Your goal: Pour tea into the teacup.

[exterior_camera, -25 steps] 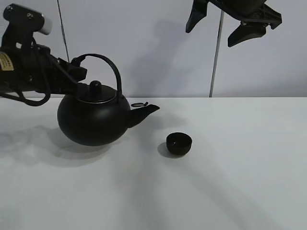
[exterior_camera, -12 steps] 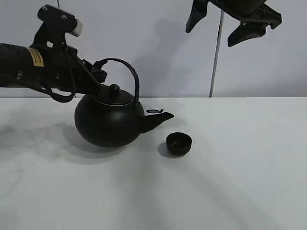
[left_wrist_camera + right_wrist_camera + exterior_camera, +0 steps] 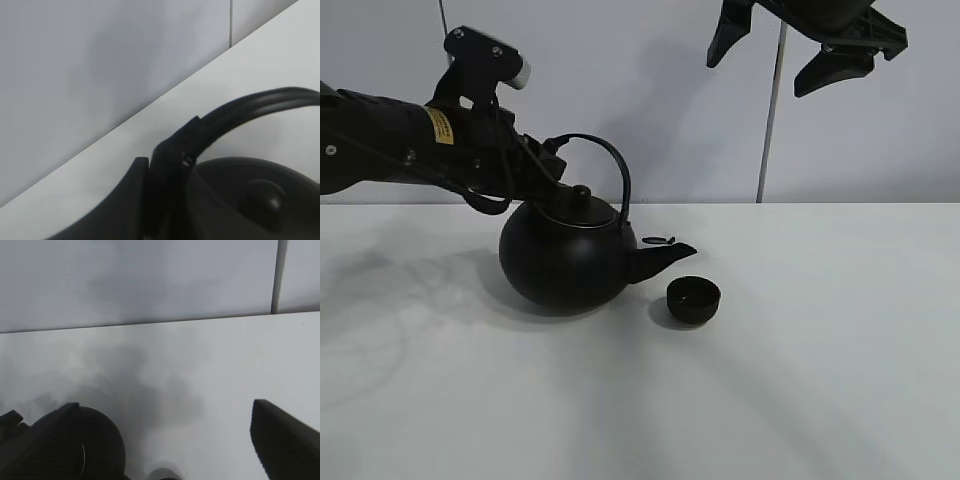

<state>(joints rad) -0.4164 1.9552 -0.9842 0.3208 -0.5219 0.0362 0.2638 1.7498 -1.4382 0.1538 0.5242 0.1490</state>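
The big round black kettle (image 3: 565, 262) hangs just above the table, its spout (image 3: 665, 258) just left of and above the small matte-black teacup (image 3: 693, 299). My left gripper (image 3: 548, 160) is shut on the kettle's arched handle (image 3: 610, 165); in the left wrist view the handle (image 3: 240, 112) runs out of the fingers (image 3: 167, 175) above the lid knob (image 3: 265, 197). My right gripper (image 3: 805, 55) hangs open and empty high at the back right; its fingertips (image 3: 285, 440) frame the right wrist view, with the kettle (image 3: 82, 445) at one lower corner.
The white table (image 3: 800, 400) stretches to the front and right of the teacup. A grey wall (image 3: 670, 110) with a vertical seam stands behind it.
My left gripper has carried the kettle to the right, bringing the spout from well left of the teacup to right beside it. The right arm and the teacup have not moved.
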